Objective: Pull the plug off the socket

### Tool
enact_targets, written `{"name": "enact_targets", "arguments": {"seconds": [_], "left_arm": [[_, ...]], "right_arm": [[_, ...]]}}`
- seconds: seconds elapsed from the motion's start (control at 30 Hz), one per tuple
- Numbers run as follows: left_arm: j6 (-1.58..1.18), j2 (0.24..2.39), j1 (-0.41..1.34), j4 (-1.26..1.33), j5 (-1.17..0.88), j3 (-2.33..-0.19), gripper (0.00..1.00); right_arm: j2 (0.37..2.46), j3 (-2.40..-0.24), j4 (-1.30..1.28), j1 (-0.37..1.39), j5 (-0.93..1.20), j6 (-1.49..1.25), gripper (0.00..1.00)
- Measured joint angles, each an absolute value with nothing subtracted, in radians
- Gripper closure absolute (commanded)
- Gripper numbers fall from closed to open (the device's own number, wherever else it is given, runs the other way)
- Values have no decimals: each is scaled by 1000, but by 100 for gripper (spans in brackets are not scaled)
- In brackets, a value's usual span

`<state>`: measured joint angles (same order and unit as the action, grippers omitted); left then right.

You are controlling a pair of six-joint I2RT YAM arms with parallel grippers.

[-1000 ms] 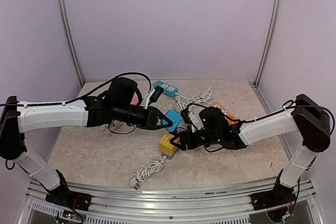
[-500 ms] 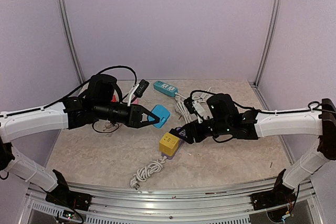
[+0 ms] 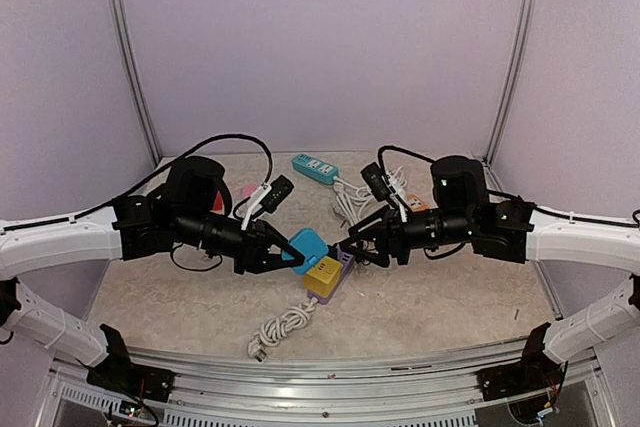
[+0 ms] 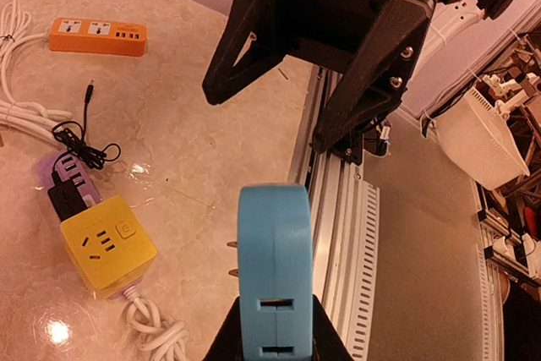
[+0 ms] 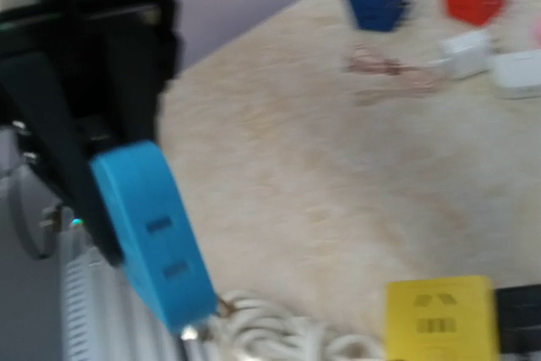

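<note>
left pincer (image 3: 292,250): clenched on the blue plug, reaching in from the left, raised above the table (image 3: 450,292).
blue plug (image 4: 273,264): gripped edge-on in the left pincer, up in the air near the table's middle; two bare metal prongs on one side, clear of the yellow socket and touching nothing.
white cable (image 3: 283,325): loosely coiled on the near part of the table, leading up to the yellow socket.
yellow socket (image 3: 322,273): sitting on the purple block at the table's middle, just beneath and beside the plug; slotted face and a round button turned up, slots unoccupied.
purple block (image 4: 49,171): lying on the table and running under the yellow socket; black adapter (image 4: 66,200) sitting on it, thin black wire curling away from it.
right pincer (image 3: 347,247): released, jaws partly open and grasping nothing, facing the blue plug from the right, hanging above the purple block.
orange power strip (image 4: 97,35): flat on the far right of the table, beside a bundle of white cords.
</note>
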<state>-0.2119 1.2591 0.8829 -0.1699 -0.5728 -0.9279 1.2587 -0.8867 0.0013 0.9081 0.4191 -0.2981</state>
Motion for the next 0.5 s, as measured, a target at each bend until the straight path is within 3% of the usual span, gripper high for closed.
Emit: {"name": "enact_targets", "arguments": {"seconds": [0.5], "left_arm": [[-140,1351,970,-170,-582,-965,92]], "right_arm": [[1301,-881,144,931,688,-371,47]]}}
